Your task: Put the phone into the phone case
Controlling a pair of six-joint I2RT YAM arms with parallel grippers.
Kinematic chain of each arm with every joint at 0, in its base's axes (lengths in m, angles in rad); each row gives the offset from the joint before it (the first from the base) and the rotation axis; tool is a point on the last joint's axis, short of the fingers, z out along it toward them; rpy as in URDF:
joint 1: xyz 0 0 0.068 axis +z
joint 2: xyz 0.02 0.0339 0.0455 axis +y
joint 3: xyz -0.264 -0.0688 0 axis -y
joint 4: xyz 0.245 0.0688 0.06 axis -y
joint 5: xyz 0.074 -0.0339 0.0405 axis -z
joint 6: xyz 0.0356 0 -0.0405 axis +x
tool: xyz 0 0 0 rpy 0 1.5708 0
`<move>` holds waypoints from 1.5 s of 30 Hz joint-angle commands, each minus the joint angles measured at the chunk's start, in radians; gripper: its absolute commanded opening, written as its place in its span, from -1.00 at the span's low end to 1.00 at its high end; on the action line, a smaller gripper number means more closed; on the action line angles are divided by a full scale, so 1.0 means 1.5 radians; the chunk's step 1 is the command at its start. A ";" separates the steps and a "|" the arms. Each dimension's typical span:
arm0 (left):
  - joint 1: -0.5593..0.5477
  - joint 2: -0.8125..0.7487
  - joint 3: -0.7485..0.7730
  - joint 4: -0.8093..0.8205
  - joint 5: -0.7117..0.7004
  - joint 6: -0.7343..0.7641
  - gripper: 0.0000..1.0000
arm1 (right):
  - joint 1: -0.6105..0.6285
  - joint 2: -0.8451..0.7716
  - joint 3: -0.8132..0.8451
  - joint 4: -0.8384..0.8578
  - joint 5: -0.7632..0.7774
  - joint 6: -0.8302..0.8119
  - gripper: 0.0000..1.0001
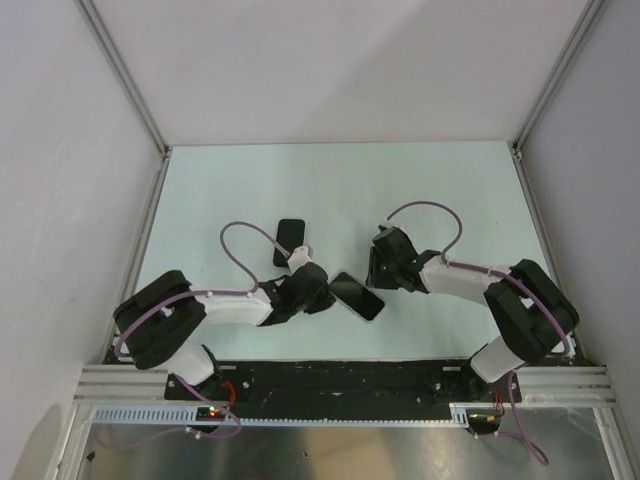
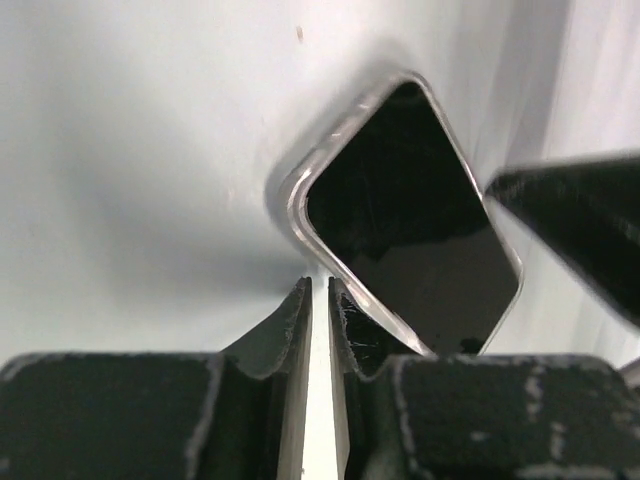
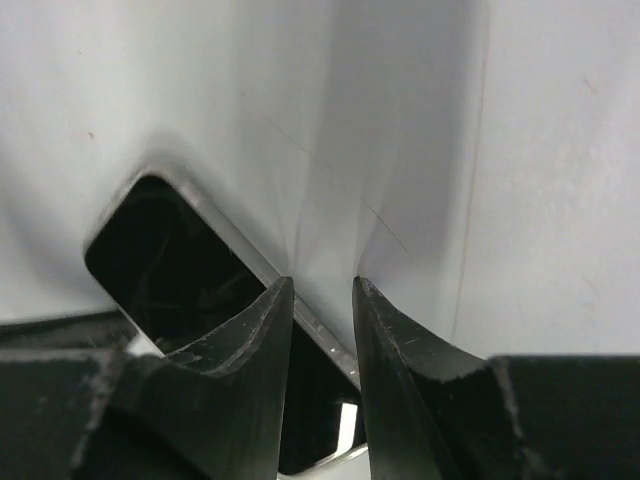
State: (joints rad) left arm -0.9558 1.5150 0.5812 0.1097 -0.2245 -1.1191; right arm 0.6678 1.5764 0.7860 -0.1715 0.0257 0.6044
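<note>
Nearest the lens in the left wrist view, our left gripper [image 2: 320,300] has its fingers pressed almost together. Only a thin slit of table [image 2: 150,150] shows between them, and they hold nothing. The phone [image 2: 410,220] lies flat just ahead and to the right of those fingertips, glossy black face up, its near edge touching or all but touching the right-hand finger.

From above, the phone sits between our two grippers. Its long axis runs on a diagonal, from beside the left gripper down and away toward the right arm's side. The left gripper is at one end of it and looks the nearer of the two. Our right gripper [image 3: 320,300] stands just beside the other end, its fingers parted a little. The phone's edge passes under one finger and into the gap. We see no clamping there, so we judge that hand released.

A pale rim [image 2: 290,200], translucent-looking, hugs the black face all the way round the corners we can see. We judge this may be the case already around the phone, but we cannot tell whether it is fully seated.

A second dark slab [image 1: 288,243] lies on the table just beyond the left wrist, apart from the phone, its long axis pointing roughly away from the bases. We cannot tell whether it is a case or a device, nor whether anything is in it.
</note>
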 commanded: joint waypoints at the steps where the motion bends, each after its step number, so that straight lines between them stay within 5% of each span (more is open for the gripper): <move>1: 0.051 0.048 0.062 0.018 -0.013 0.059 -0.66 | 0.053 -0.052 -0.062 -0.038 0.002 0.075 -0.26; 7: 0.075 0.109 0.133 0.018 0.026 0.098 -0.67 | 0.081 -0.093 -0.077 -0.049 0.033 0.106 -0.18; 14: 0.077 0.102 0.128 0.018 0.037 0.095 -0.69 | 0.057 -0.124 -0.069 -0.059 0.064 0.111 0.28; 25: 0.061 -0.005 0.015 0.024 0.031 0.090 -0.69 | 0.090 -0.089 -0.014 -0.066 0.126 0.152 0.41; 34: -0.012 -0.009 0.006 0.036 0.024 0.057 -0.70 | 0.060 0.024 0.059 -0.054 0.135 0.154 0.40; 45: -0.016 -0.007 0.012 0.038 0.022 0.061 -0.70 | 0.059 0.086 0.105 -0.078 0.137 0.134 0.37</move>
State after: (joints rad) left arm -0.9775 1.5303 0.5957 0.1337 -0.1783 -1.0206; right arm 0.7551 1.6703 0.9260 -0.2657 0.2020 0.8124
